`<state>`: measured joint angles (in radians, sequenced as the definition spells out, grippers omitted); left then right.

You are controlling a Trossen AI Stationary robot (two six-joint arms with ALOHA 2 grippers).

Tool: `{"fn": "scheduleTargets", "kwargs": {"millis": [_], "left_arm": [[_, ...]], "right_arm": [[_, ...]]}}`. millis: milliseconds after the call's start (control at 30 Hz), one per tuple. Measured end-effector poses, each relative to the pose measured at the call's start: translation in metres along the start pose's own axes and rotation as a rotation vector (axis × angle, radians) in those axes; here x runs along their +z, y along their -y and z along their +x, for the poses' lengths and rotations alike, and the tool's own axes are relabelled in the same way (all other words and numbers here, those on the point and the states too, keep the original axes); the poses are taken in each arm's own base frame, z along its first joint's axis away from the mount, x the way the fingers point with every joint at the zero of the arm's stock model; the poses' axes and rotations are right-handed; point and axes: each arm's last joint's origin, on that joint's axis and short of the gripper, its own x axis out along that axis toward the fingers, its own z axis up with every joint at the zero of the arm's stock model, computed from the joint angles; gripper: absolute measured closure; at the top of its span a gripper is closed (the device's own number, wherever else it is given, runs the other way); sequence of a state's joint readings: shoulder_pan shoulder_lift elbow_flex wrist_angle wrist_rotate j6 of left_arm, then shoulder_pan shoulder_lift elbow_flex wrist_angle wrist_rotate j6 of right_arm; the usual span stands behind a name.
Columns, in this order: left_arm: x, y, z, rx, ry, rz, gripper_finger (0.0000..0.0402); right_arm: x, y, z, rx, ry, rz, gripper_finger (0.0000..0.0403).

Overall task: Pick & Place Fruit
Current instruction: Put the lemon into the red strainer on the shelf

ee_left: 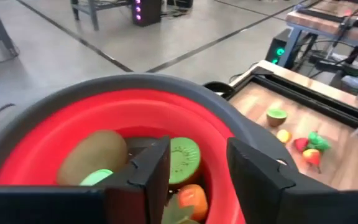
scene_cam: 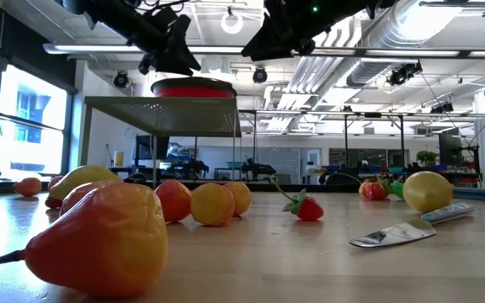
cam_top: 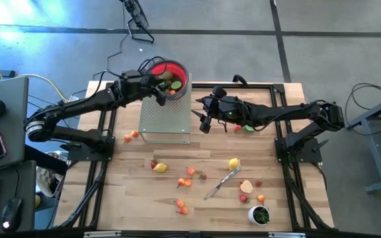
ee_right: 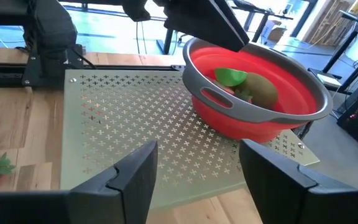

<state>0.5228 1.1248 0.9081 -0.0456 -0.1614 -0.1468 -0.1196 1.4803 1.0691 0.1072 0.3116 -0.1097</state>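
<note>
Red and rimmed in grey, the bowl (cam_top: 169, 74) sits on a perforated metal stand (cam_top: 166, 119) at the far side of the desk (cam_top: 144, 192), and it already holds several fruit pieces: a brown kiwi (ee_left: 92, 157), a cut kiwi half (ee_left: 185, 160), an orange piece and something green. Directly over the bowl hangs the left end effector (ee_left: 194, 177), its two fingers spread with nothing between them. Just beside the stand, at bowl height, waits the right end effector (ee_right: 194, 177), fingers also spread and empty, pointed toward the bowl. Most of the fruit (cam_top: 190, 178) lies scattered on the desk in front of the stand, near a silver knife (cam_top: 221, 184), with a few pieces close to the stand's feet and a small white cup (cam_top: 260, 215) farther out. These pieces look like hollow, glossy plastic, so I judge them light, stiff and somewhat slippery, likely to roll or squirt out under a poor pinch. Round ones are best taken across the widest middle; a pear (scene_cam: 99, 240) across its fat lower half; strawberries across the body, not the leaves.
</note>
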Motion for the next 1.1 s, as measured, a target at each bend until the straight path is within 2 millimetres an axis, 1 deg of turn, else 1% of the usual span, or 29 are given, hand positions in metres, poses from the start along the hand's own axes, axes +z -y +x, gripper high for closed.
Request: {"fn": "scheduleTargets", "kwargs": {"millis": [167, 333, 500, 733, 967, 1100], "left_arm": [[-0.001, 0.001, 0.0, -0.035, -0.01, -0.049, 0.0272], [-0.002, 0.006, -0.001, -0.173, -0.036, -0.005, 0.0275], [-0.005, 0.024, -0.005, -0.25, -0.042, 0.043, 0.0275], [-0.011, 0.055, -0.014, -0.34, -0.046, 0.103, 0.0275], [-0.017, 0.082, -0.027, -0.442, -0.051, 0.152, 0.0275], [-0.02, 0.095, -0.035, -0.442, -0.045, 0.17, 0.0275]], "right_arm": [[0.0, 0.0, 0.0, 0.0, -0.001, 0.029, 0.0184], [-0.002, -0.003, -0.001, 0.01, -0.023, 0.079, 0.0184], [-0.004, -0.014, -0.004, 0.042, -0.048, 0.082, 0.0184], [-0.006, -0.036, -0.013, 0.109, -0.082, 0.05, 0.0184], [-0.015, -0.053, -0.029, 0.158, -0.209, 0.118, 0.0184], [-0.021, -0.062, -0.04, 0.174, -0.291, 0.162, 0.0184]]}}
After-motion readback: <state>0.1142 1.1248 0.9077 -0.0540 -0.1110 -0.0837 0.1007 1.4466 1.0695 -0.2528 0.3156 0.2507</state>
